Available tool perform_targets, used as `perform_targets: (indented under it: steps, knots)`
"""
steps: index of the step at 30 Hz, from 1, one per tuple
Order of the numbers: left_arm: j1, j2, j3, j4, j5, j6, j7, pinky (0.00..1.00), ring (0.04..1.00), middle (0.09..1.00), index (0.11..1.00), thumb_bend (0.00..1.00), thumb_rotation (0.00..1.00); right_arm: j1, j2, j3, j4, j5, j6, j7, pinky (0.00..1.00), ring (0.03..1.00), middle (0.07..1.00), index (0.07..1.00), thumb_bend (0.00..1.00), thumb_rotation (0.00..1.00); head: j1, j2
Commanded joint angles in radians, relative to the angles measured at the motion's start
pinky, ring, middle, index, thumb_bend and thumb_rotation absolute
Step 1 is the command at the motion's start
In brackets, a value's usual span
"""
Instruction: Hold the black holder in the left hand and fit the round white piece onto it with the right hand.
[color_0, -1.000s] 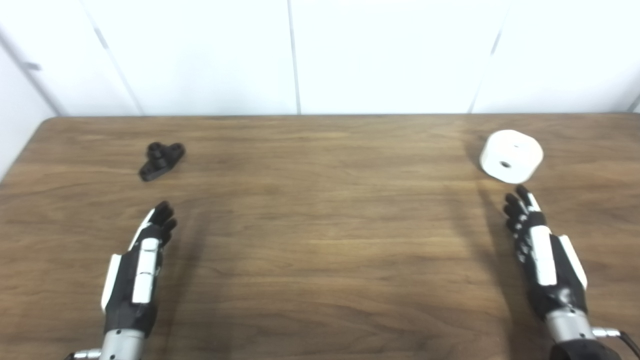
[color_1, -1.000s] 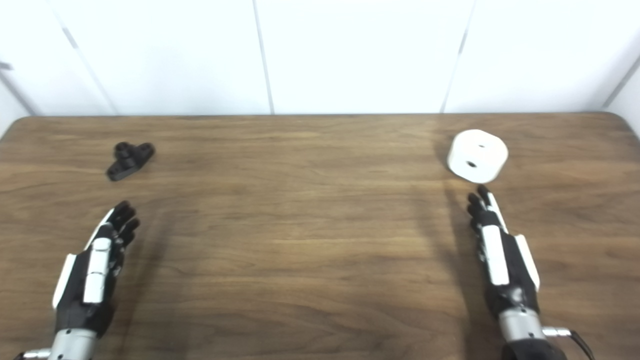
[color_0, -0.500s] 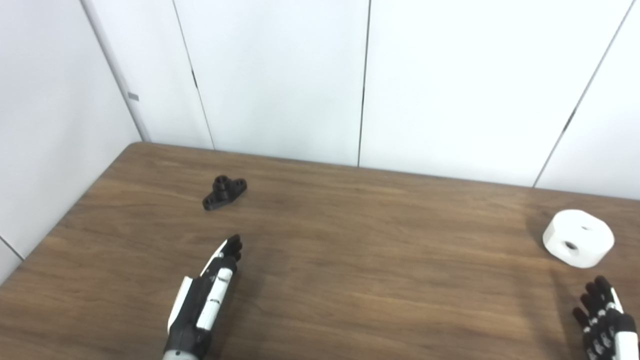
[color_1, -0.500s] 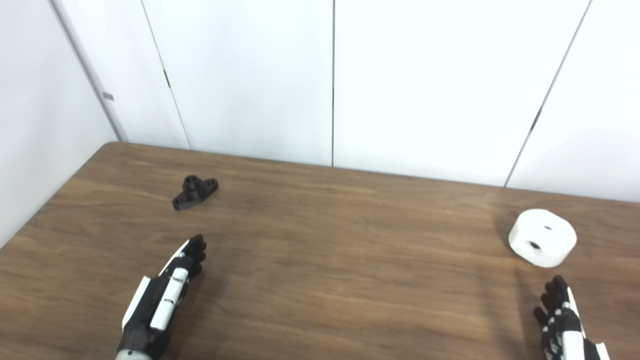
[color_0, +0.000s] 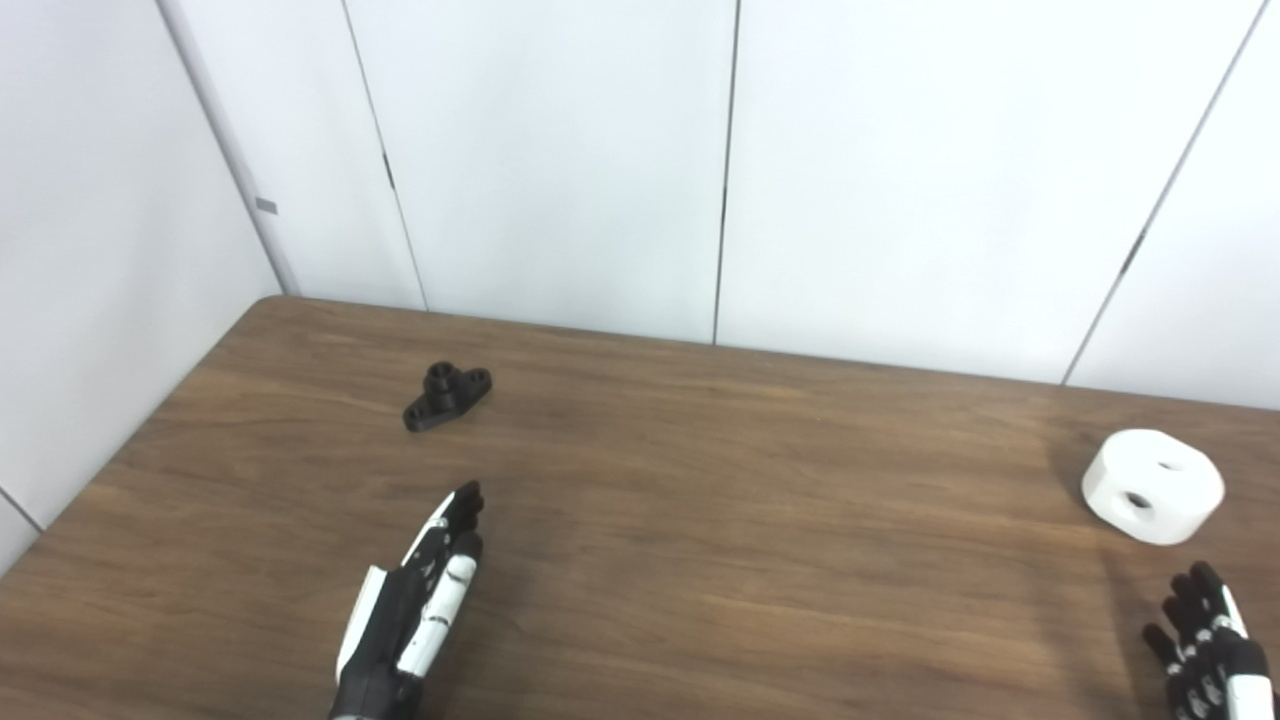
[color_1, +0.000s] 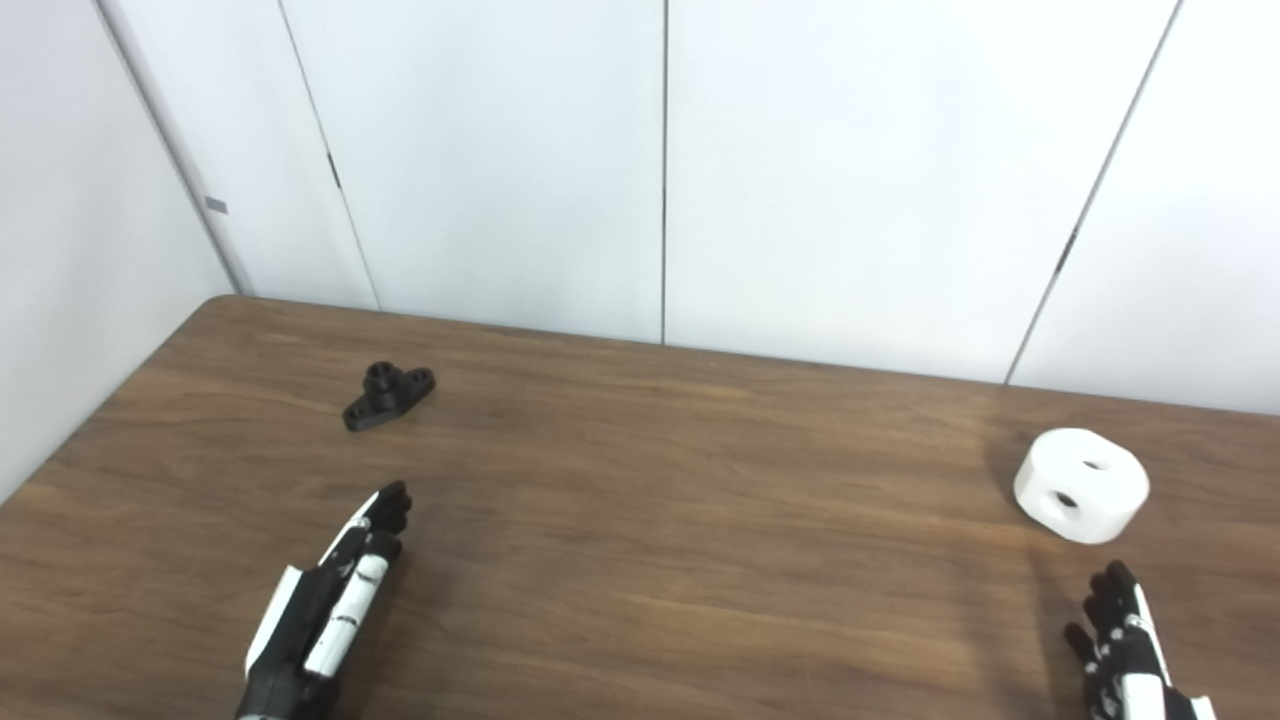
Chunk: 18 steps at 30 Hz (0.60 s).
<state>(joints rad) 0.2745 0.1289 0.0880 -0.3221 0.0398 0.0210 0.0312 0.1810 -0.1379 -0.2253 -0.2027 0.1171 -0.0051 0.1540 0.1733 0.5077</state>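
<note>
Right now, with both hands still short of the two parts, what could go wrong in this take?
The black holder is small and lies flat on the table; the left hand may nudge it away rather than grip it. The right hand sits at the picture's bottom edge, partly cut off, so its reach for the round white piece is poorly seen. The two parts lie far apart, so mating their holes will need careful alignment.
</note>
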Motion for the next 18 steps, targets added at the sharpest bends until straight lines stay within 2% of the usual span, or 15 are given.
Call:
perform_targets:
  steps: [1, 2, 6, 9, 11, 15, 18]
  knots:
    - [0.013, -0.013, 0.004, -0.047, 0.104, -0.024, 0.042, 0.91, 0.930, 0.930, 0.915, 0.53, 0.61, 0.026, -0.035, -0.005, 0.004, 0.005, -0.008, 0.000, 1.00, 1.000, 0.992, 1.000, 0.57, 1.00, 0.001, 0.000]
    - [0.008, -0.006, 0.008, -0.062, 0.138, -0.011, 0.050, 0.87, 0.906, 0.911, 0.901, 0.55, 0.59, 0.028, -0.037, -0.004, 0.005, 0.004, -0.008, -0.003, 1.00, 1.000, 0.991, 1.000, 0.57, 1.00, -0.008, 0.000]
    - [-0.043, 0.044, 0.047, -0.109, 0.157, 0.041, 0.034, 0.85, 0.883, 0.899, 0.897, 0.64, 0.38, 0.032, -0.040, 0.003, 0.006, 0.005, 0.000, -0.014, 1.00, 1.000, 0.980, 0.995, 0.58, 1.00, -0.014, 0.001]
    - [-0.108, 0.094, 0.081, -0.126, 0.158, 0.086, 0.015, 0.85, 0.894, 0.915, 0.891, 0.68, 0.30, 0.030, -0.042, 0.008, 0.008, 0.009, 0.005, -0.015, 1.00, 0.991, 0.976, 0.995, 0.59, 1.00, -0.017, 0.002]
    - [-0.156, 0.122, 0.092, -0.136, 0.193, 0.123, 0.008, 0.84, 0.890, 0.911, 0.887, 0.71, 0.28, 0.028, -0.043, 0.010, 0.011, 0.009, 0.007, -0.018, 1.00, 0.973, 0.971, 0.992, 0.59, 1.00, -0.018, 0.001]
    - [-0.242, 0.159, 0.081, -0.165, 0.301, 0.240, -0.004, 0.86, 0.922, 0.936, 0.890, 0.75, 0.27, 0.025, -0.042, 0.011, 0.020, 0.015, 0.004, -0.022, 1.00, 0.962, 0.970, 0.987, 0.59, 1.00, -0.013, -0.001]
    - [-0.291, 0.193, 0.073, -0.145, 0.350, 0.269, -0.018, 0.90, 0.944, 0.941, 0.896, 0.75, 0.25, 0.021, -0.036, 0.012, 0.027, 0.031, 0.007, -0.022, 1.00, 0.955, 0.966, 0.985, 0.59, 1.00, -0.013, -0.004]
